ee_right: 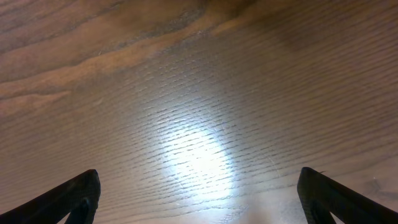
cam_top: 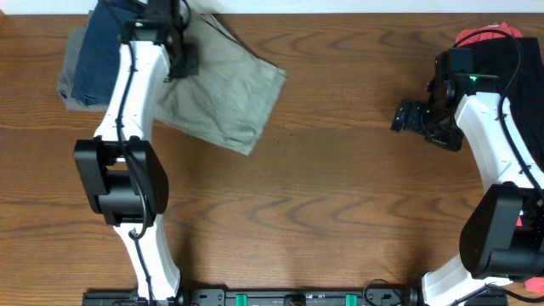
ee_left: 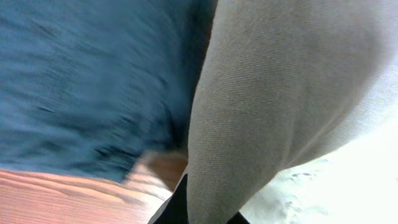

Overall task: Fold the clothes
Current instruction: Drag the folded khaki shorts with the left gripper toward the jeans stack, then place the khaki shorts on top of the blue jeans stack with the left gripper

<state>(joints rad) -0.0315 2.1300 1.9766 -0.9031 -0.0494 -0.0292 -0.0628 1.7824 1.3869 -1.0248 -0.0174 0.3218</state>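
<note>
Folded khaki-beige shorts (cam_top: 225, 93) lie at the far left of the table. My left gripper (cam_top: 180, 53) is at their far left edge, shut on the khaki cloth (ee_left: 261, 118), which fills the left wrist view. A navy denim piece (cam_top: 100, 51) lies on a grey piece (cam_top: 70, 85) at the far left corner; the denim also shows in the left wrist view (ee_left: 81, 81). My right gripper (cam_top: 406, 116) is open and empty over bare wood (ee_right: 199, 124) at the right. Black (cam_top: 510, 76) and red (cam_top: 480, 34) pieces lie at the far right.
The wooden table (cam_top: 323, 195) stretches between the two arms. The right arm's base stands at the front right corner, the left arm's base at the front left.
</note>
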